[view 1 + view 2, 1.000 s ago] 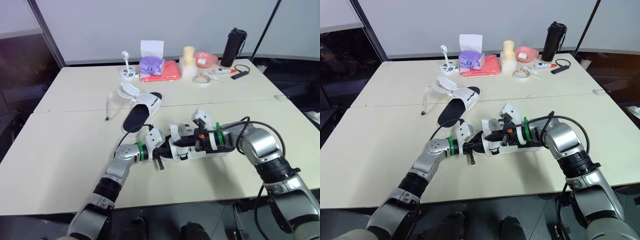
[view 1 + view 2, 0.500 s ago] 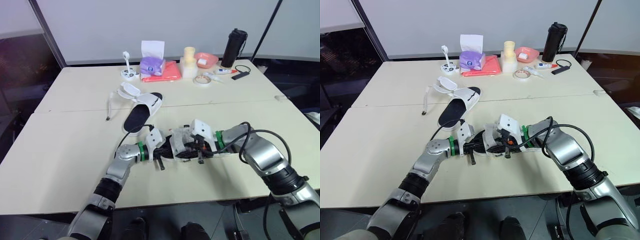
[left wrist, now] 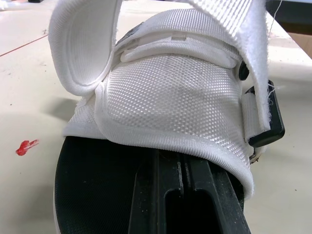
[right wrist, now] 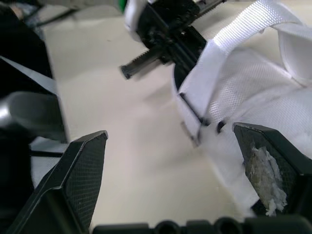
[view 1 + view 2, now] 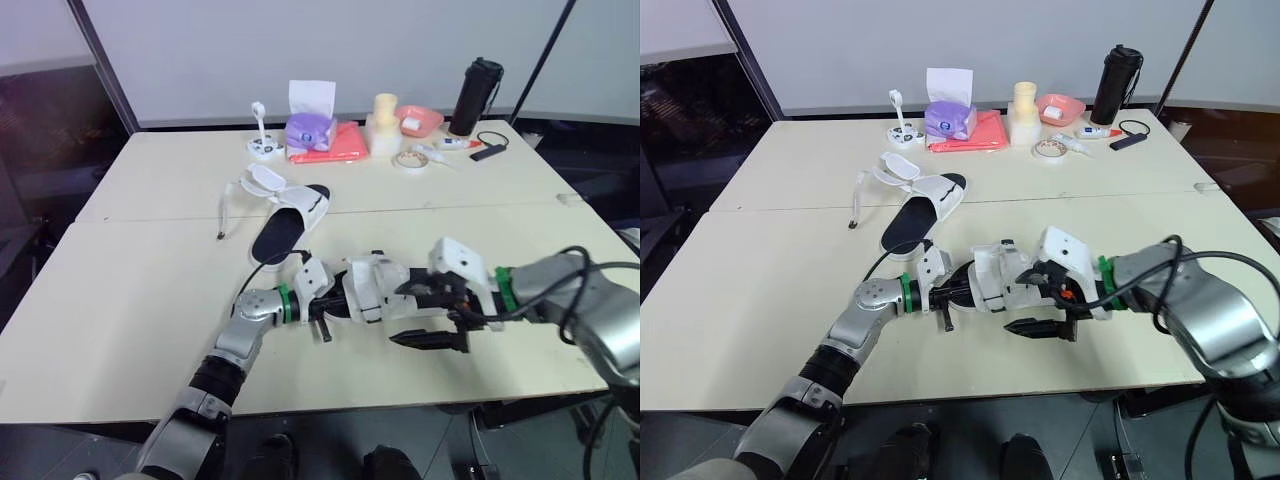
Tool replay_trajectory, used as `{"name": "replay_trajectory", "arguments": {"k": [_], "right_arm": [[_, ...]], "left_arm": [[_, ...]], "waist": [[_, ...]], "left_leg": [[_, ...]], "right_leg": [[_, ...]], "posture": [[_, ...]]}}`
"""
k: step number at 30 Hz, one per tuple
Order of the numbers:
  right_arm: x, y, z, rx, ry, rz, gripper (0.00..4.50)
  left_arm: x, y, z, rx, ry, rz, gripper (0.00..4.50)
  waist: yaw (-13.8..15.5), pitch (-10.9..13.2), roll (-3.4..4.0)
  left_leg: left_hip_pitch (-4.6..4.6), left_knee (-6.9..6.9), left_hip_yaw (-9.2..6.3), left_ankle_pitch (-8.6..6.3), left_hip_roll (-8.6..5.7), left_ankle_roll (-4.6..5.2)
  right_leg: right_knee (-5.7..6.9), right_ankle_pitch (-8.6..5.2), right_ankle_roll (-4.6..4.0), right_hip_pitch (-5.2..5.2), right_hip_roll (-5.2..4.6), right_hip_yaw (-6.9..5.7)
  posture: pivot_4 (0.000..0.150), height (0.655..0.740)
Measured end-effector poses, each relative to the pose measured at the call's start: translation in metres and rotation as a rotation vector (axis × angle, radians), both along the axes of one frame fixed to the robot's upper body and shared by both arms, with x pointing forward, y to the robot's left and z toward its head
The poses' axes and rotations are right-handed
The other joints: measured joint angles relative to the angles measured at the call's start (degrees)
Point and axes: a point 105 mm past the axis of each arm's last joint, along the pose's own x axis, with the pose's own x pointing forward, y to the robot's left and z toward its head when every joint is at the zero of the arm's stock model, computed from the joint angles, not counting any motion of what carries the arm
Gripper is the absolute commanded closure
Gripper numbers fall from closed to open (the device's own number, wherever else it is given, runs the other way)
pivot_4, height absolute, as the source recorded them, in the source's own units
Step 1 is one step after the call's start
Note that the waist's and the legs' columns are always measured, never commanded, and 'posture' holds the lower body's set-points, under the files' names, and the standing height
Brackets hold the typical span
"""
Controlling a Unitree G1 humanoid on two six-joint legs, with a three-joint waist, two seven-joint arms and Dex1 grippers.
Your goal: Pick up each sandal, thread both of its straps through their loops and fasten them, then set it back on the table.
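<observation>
Pale and wide, the surface (image 5: 130, 300) carries both sandals. The second sandal (image 5: 290, 218) lies well beyond the left hand, its straps flung loose. The near sandal (image 5: 380, 295) sits between the 2 hands.

The left hand (image 5: 318, 305) is clenched on the near sandal's end, 1 finger lying along the black footbed in the left wrist view. The right hand (image 5: 400, 314) is released, its fingers spread wide, with the sandal's white upper just ahead of it and touching neither finger.

A white strap (image 3: 253, 58) arches loose over the upper, and the black loop (image 3: 265, 122) sits at the upper's side, closest to the right hand.

Several risks can be judged from this:
- The strap is limp webbing, so if the right hand closes anywhere but its free end, the strap may fold and miss the narrow loop.
- If the right hand pulls hard on the strap, it could twist the sandal out of the left hand's grip on the sole.
- The wide-spread lower finger sits well above the surface but could scrape it if the hand lowers too far.
</observation>
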Motion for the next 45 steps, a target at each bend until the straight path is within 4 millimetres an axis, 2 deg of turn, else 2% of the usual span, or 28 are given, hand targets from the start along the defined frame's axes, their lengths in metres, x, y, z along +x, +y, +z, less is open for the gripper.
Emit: {"name": "replay_trajectory", "arguments": {"k": [5,9,17,31,41,44,45], "right_arm": [[-0.008,-0.002,-0.03,0.056,0.099,-0.113,0.05],[0.006,0.002,-0.039,0.108,0.067,-0.197,0.05],[0.018,0.009,-0.043,0.145,0.066,-0.23,0.05],[0.012,0.039,-0.055,0.23,0.167,-0.172,0.05],[0.016,0.042,-0.065,0.27,0.231,-0.191,0.05],[0.021,0.039,-0.07,0.274,0.248,-0.218,0.87],[0.023,0.037,-0.071,0.27,0.25,-0.232,1.44]], "left_arm": [[0.0,-0.001,0.0,-0.001,0.0,-0.002,4.5],[0.001,-0.001,0.0,-0.001,0.0,-0.002,4.5],[0.002,0.001,0.0,0.004,-0.005,-0.003,4.5],[0.003,0.003,0.0,0.009,-0.005,-0.005,4.5],[0.001,0.002,0.0,0.006,-0.007,-0.007,4.5],[0.001,0.002,0.0,0.004,-0.007,-0.008,4.5],[0.001,0.002,0.0,0.004,-0.006,-0.007,4.5]], "waist": [[0.0,0.0,-0.03],[0.0,0.0,-0.02],[-0.3,0.0,-0.03],[-1.2,0.0,-0.03],[-1.2,0.0,-0.04],[-1.2,0.0,-0.04],[-1.1,0.0,-0.04]], "left_leg": [[0.01,0.02,0.03,0.0,0.01,0.0],[0.02,0.03,0.02,0.0,0.01,0.0],[0.08,0.03,0.02,0.01,0.04,0.0],[0.09,0.01,-0.08,0.01,0.03,0.0],[0.07,-0.02,-0.09,0.0,0.0,0.02],[0.08,-0.01,-0.09,0.0,-0.01,0.02],[0.07,-0.01,-0.09,0.0,-0.01,0.02]], "right_leg": [[-0.03,0.0,0.0,0.02,-0.01,0.01],[-0.02,0.0,0.0,0.03,0.0,-0.01],[-0.01,0.01,-0.01,0.05,0.05,0.0],[-0.01,0.0,-0.01,0.09,0.07,-0.01],[-0.03,0.0,0.0,0.09,0.02,-0.02],[-0.03,0.0,0.0,0.09,0.02,-0.02],[-0.02,0.0,0.0,0.09,0.02,-0.02]], "posture": [[0.15,0.74],[0.15,0.74],[0.15,0.74],[0.15,0.74],[0.15,0.74],[0.15,0.74],[0.15,0.74]]}}
